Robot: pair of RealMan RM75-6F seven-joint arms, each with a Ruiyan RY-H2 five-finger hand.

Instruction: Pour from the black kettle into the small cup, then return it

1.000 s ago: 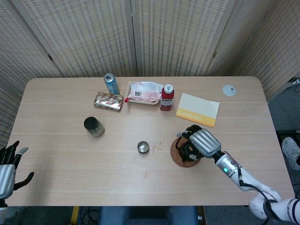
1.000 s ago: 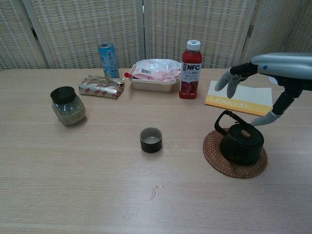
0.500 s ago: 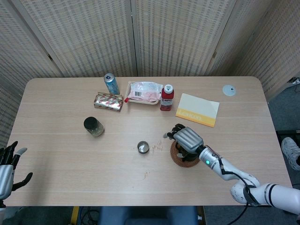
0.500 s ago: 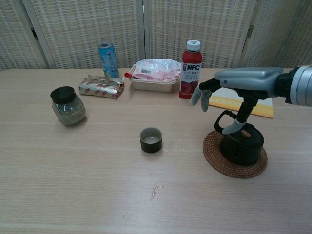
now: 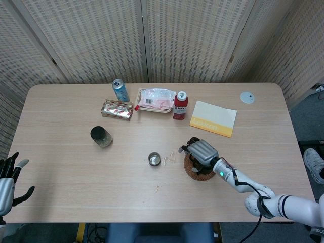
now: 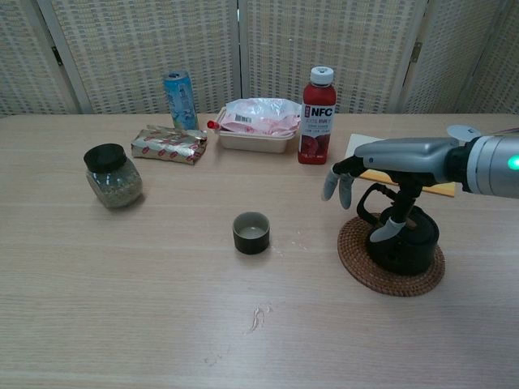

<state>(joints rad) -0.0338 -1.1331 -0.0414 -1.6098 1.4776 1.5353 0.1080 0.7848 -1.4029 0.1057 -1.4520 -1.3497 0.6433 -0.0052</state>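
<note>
The black kettle (image 6: 405,241) stands on a round woven trivet (image 6: 362,264) right of centre; in the head view my hand covers most of it. My right hand (image 6: 381,166) (image 5: 201,151) hovers low over the kettle's handle, palm down, fingers spread and hanging to the handle's left, thumb beside the kettle's body. It holds nothing. The small dark cup (image 6: 251,232) (image 5: 155,159) sits on the table left of the kettle, apart from the hand. My left hand (image 5: 7,179) hangs open at the table's near left corner, seen only in the head view.
Along the far side stand a blue can (image 6: 180,99), a foil packet (image 6: 169,145), a tray with a pink bag (image 6: 256,121), a red NFC bottle (image 6: 317,116) and a yellow booklet (image 5: 213,118). A dark-lidded jar (image 6: 113,176) is at left. A white disc (image 5: 247,97) lies far right.
My right hand has come leftward and down from above the kettle's right side until its fingers hang beside the handle. The kettle, cup and left hand have stayed put.
</note>
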